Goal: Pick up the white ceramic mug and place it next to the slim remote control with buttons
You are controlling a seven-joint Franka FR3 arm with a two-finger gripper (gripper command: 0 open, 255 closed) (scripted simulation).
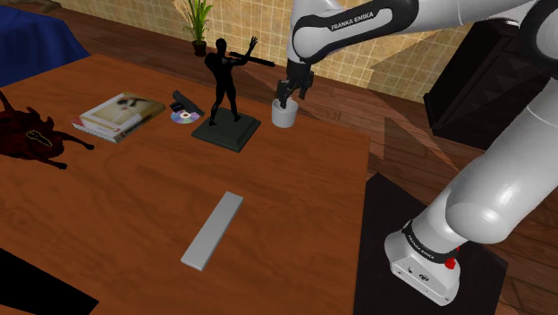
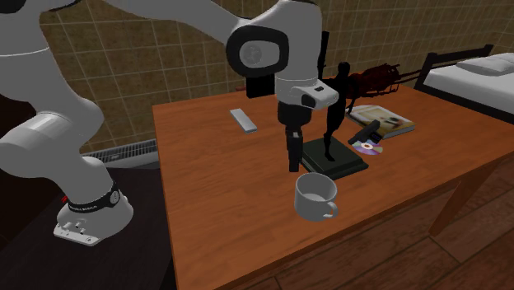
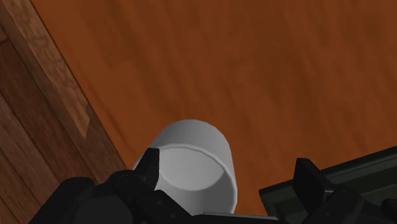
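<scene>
A white mug [image 1: 284,114] stands upright near the table's far edge, beside the black base of a statue. My gripper [image 1: 292,96] hangs just above it, open. From the other side, the mug [image 2: 315,198] sits near the table's front edge, its handle to the right, with the gripper [image 2: 294,165] a little above and behind it. Along the hand, the mug [image 3: 194,159] lies between my fingertips [image 3: 147,167], closer to one of them and untouched; the gripper [image 3: 228,175] holds nothing. The slim grey remote [image 1: 213,230] lies flat, far from the mug across the table [image 1: 295,206].
A black figure statue [image 1: 228,85] on a dark square base [image 1: 225,131] stands right beside the mug. Further along lie a disc [image 1: 184,115], a small dark device [image 1: 188,101], a book [image 1: 116,116] and a dark red object [image 1: 31,134]. The table edge [image 3: 76,114] is close to the mug.
</scene>
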